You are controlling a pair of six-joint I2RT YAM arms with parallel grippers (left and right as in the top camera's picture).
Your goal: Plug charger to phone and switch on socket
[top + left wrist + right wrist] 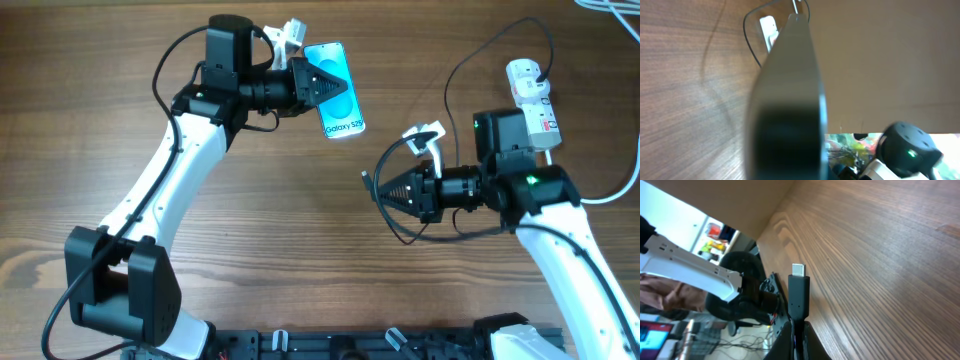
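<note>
Overhead, you read "Galaxy S25" on the one phone (pixel 345 112) your left hand (pixel 322 88) clasps — right hand (pixel 386 190) pinches the one charger (pixel 799 296); one socket (pixel 535 105).

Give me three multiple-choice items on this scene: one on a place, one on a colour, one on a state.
1. In the overhead view, where is the socket?
A. Top right
B. Bottom left
C. Centre

2. What colour is the phone screen?
A. Red
B. Blue-teal
C. Yellow

3. What state is the charger plug in?
A. Seated in the phone
B. Lying loose
C. Held by the right gripper, apart from the phone

Answers:
1 A: the white strip lies at the top right of the overhead view.
2 B: the screen shows blue-teal around its white text.
3 C: the right wrist view shows the bare plug tip standing out of the fingers, and the overhead view shows a clear gap between it and the phone.
</note>
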